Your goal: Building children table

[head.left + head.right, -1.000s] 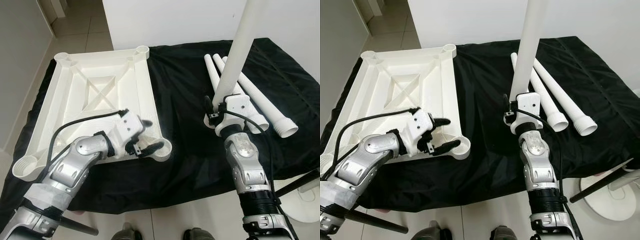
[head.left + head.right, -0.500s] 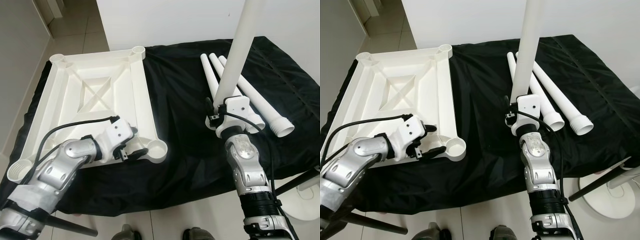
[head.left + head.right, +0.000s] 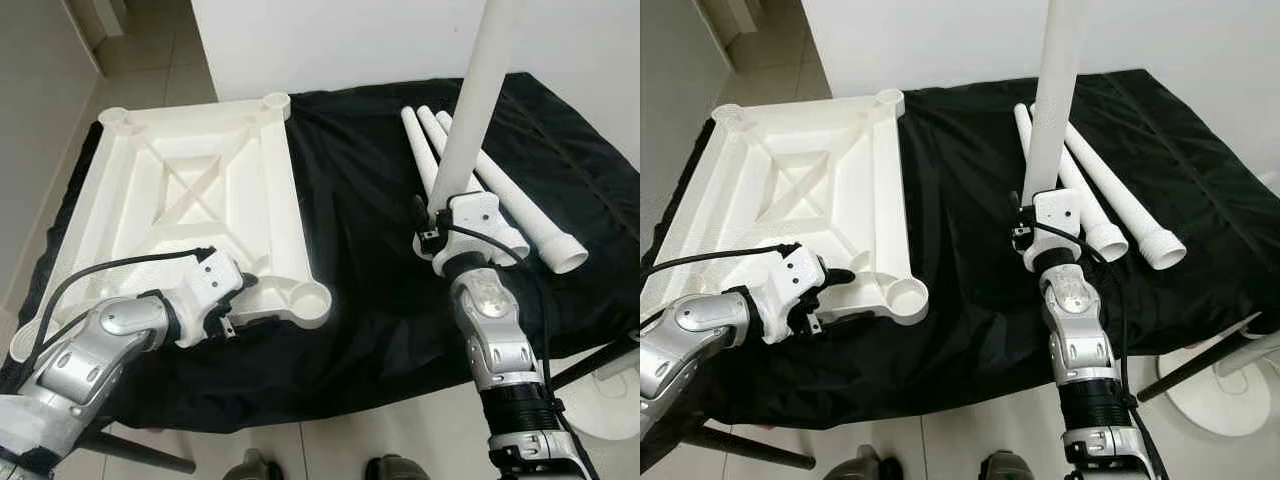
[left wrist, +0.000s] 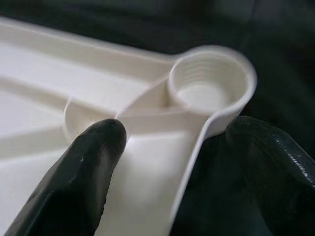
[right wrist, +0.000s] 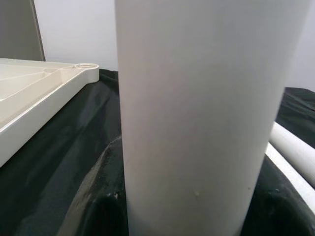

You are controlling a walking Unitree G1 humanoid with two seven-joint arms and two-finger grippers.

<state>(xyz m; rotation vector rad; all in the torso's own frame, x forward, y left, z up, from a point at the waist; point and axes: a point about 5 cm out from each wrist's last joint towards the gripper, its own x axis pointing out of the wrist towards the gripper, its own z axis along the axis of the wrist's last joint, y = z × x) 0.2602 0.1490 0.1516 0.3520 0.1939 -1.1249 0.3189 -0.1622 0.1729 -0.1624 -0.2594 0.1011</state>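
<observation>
Nearest: left pincer (image 3: pixel 237 300) at the near edge of the white tabletop (image 3: pixel 190 200), which lies upside down w/ ribs up. Left wrist view shows one finger (image 4: pixel 83 167) inside on the ribbed face and the other outside the rim, rim wall between them, just beside the near threaded corner socket (image 4: pixel 209 81). Looks open around the rim, not clamped on it. Likely reason: steady or tug the top so the socket sits where a leg can go in.

Right pincer (image 3: pixel 1038 228) is closed round a white table leg (image 3: pixel 1052 100), held upright over the black cloth, well apart from the socket. Upright hold suits a straight drop into the thread; judging by that, next step is carry it across and screw it in.

Farther right, three spare legs (image 3: pixel 500 190) lie side by side, wide ends toward the robot, parked w/in the right arm's reach.

Surface: counter under a black cloth (image 3: pixel 370 210), wrinkled, hanging over the front. Soft cover could let the top slide, hence the left pincer at the rim.

Room: pale tiled floor (image 3: pixel 150 60) at far left, white wall (image 3: pixel 330 40) behind, white round stand base (image 3: pixel 620 405) at near right.
</observation>
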